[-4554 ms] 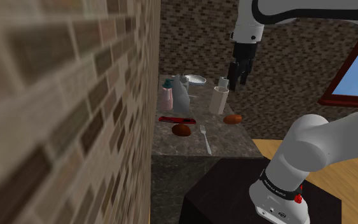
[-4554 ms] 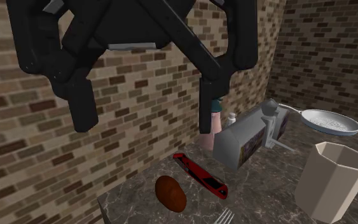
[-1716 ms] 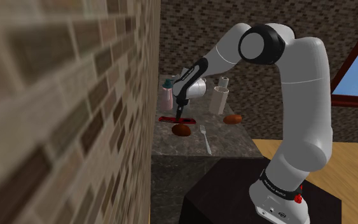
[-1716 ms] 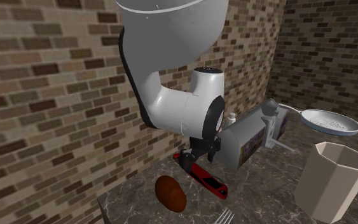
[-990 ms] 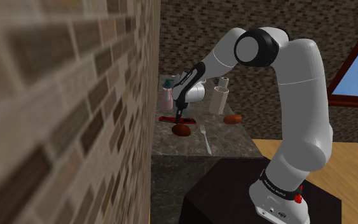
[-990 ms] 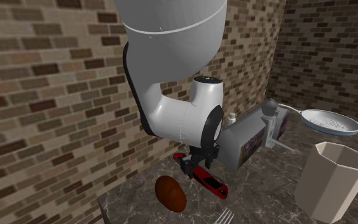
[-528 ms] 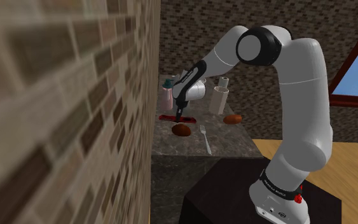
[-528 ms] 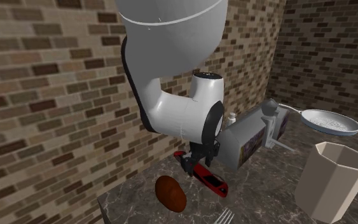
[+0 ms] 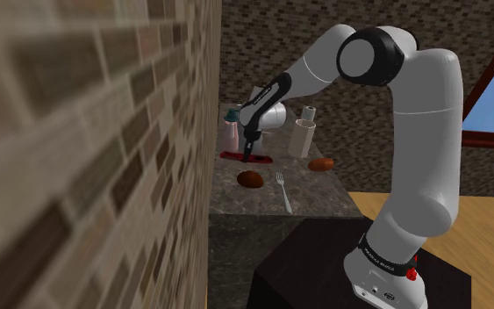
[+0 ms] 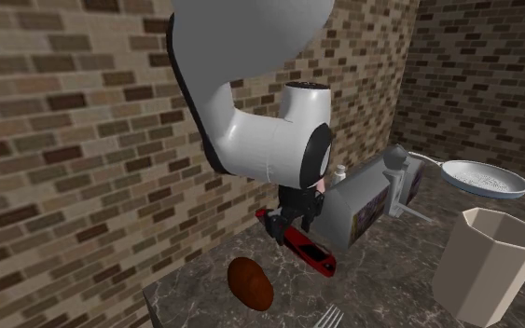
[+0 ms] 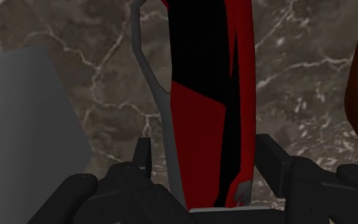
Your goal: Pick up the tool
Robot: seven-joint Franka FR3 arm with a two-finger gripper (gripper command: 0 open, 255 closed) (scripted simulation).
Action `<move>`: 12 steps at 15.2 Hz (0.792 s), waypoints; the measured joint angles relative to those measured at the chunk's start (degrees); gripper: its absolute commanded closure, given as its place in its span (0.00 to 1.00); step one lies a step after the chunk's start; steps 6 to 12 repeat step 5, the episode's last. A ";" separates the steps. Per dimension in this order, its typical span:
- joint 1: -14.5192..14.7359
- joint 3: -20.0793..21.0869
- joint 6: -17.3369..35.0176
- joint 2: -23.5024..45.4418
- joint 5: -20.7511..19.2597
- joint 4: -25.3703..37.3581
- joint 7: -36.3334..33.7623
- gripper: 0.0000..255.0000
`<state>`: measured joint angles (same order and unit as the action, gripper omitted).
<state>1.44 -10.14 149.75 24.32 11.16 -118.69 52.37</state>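
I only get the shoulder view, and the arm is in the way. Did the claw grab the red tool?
Observer: Yes. In the wrist view the claw is shut on the tool, with its fingers pressing on both sides.
Child: What's hiding behind the arm?
Observer: A grey box. The second exterior view shows it standing right beside the claw.
Child: Where is it holding the tool?
Observer: Near the middle. Both ends of the tool stick out past the fingers.

Wrist view: tool (image 11: 199, 127) far end cut off at edge
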 measured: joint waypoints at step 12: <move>0.54 -0.78 -3.02 -2.84 -1.16 0.24 -0.89 1.00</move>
